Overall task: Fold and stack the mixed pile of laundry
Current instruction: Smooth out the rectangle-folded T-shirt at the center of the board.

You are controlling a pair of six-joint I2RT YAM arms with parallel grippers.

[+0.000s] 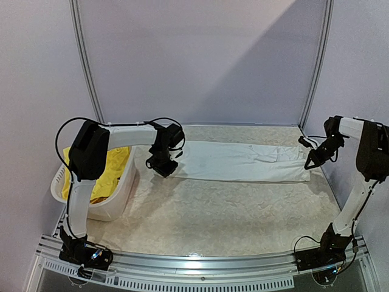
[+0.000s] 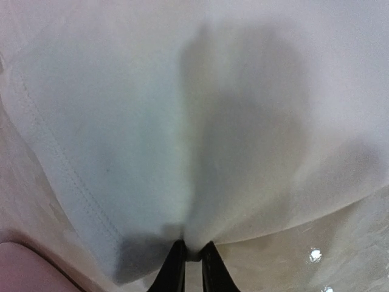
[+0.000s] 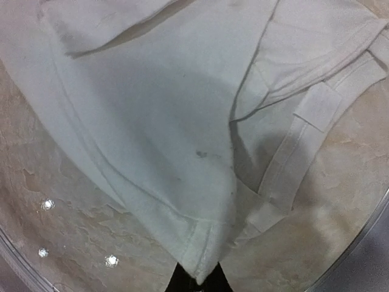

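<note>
Two grippers held one white shirt [image 1: 243, 161] by its opposite ends. The shirt lay flat on the table [image 1: 213, 219] as a long, narrow strip running left to right across the far half.

The left gripper [image 1: 163, 165] was at the strip's left end. Its wrist view showed two dark fingers [image 2: 173, 271] drawn close together with a fold of cloth nipped between them. A stitched hem ran down the left side of that view.

The right gripper [image 1: 312, 162] was at the strip's right end, close to the table's right edge. In its wrist view only the fingertips showed, at the bottom, pinching a hemmed corner of the shirt. Beside that corner lay a stitched band bearing a small white tab [image 3: 318, 107]; whether the tab carried any print could not be told. A few faint dark specks [image 3: 200, 153] marked the cloth nearby.

A white slotted basket [image 1: 118, 204] stood at the table's left edge, apart from the shirt, with yellow shorts [image 1: 112, 170] inside it.
</note>
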